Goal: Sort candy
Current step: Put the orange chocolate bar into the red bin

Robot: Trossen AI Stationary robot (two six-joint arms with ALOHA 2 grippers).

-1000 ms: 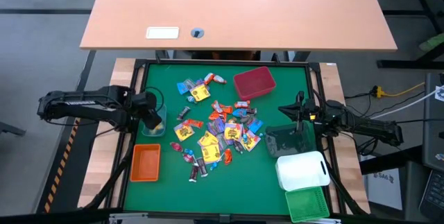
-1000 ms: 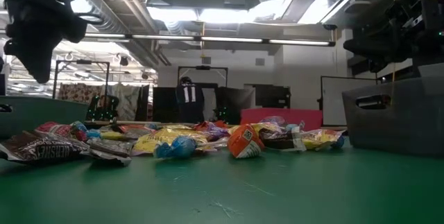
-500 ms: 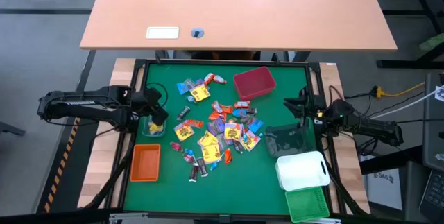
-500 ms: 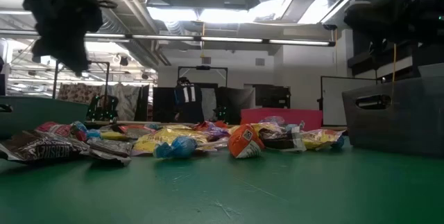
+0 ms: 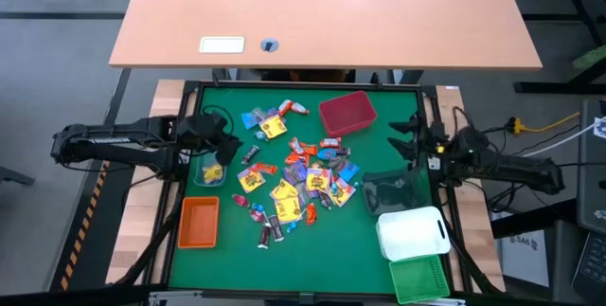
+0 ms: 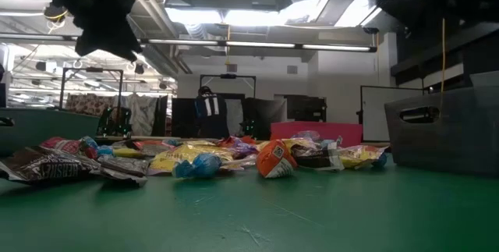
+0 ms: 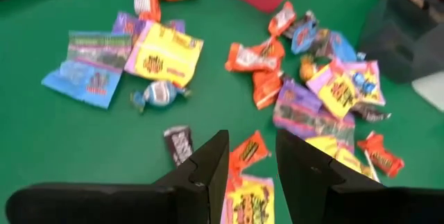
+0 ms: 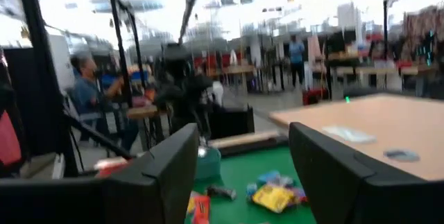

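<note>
While I watch from overhead, the candy [image 5: 295, 181] lies in a loose heap in the middle of the green tabletop [image 5: 237, 259], between the two arms. The only writing I can read is on a dark brown wrapper [image 6: 40, 168] at the near edge of the heap in the low view, which says HERSHEY'S. A person in a dark top [image 6: 210, 110] far back in the room wears the number 11. The yellow wrappers [image 7: 164, 57] carry dark printed marks, but I cannot read them.

My left end effector [image 5: 227, 145] hangs above the left side of the tabletop, over a clear bin [image 5: 208, 175] with something yellow in it. In its wrist view the fingers [image 7: 208, 172] stand a little apart with nothing between them, looking down on the heap.

My right end effector [image 5: 409, 136] sits at the right edge of the tabletop, above and just behind a dark grey bin [image 5: 393, 192]. Its fingers [image 8: 166, 175] are spread wide and hold nothing.

A red bin [image 5: 347, 114] sits at the far side of the heap, an orange bin [image 5: 199, 223] near the left front, and a white bin [image 5: 413, 233] and a green bin [image 5: 419, 279] at the right front.
</note>
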